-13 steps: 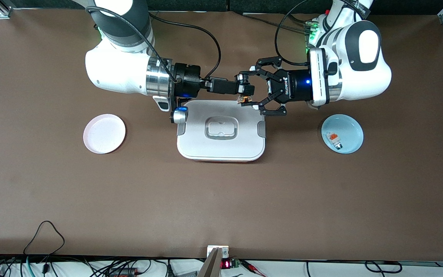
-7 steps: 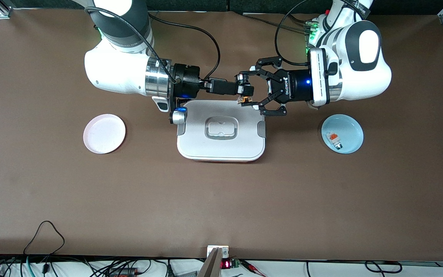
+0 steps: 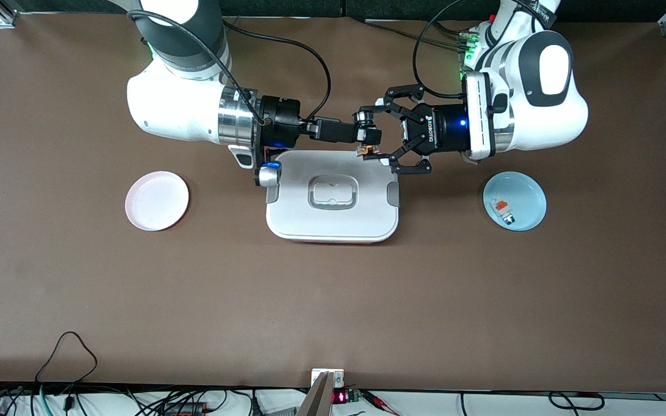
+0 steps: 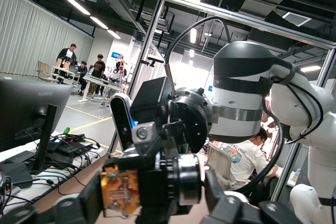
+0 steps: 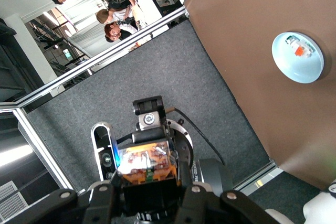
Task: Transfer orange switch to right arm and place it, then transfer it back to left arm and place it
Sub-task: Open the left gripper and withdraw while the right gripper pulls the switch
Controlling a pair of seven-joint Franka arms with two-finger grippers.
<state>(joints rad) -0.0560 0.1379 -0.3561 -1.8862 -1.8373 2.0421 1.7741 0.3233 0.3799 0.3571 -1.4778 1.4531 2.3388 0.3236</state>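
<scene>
1. Right gripper (image 3: 366, 136): I logged it clamped on the orange switch (image 3: 367, 151), held in the air above the box's edge nearest the robots' bases; its fingers (image 3: 372, 137) were stopped partly open by the switch.
2. Left gripper (image 3: 380, 133): I noted its jaws spread wide around the same switch, the fingertips (image 3: 380, 104) apart from it on either side, with no grip of its own. Both grippers met nose to nose over that box edge.
3. Orange switch: seen from the right wrist camera as an orange block (image 5: 149, 162) between dark fingers; from the left wrist camera as an orange face (image 4: 122, 192) with a round black end beside it.
4. Box (image 3: 333, 196): white, lidded, grey side clips, at the middle of the table (image 3: 333, 300).
5. Pink plate (image 3: 156, 200): toward the right arm's end of the table, nothing on it.
6. Blue plate (image 3: 526, 193): toward the left arm's end, carrying a white-and-grey component (image 3: 504, 211) with an orange patch.
</scene>
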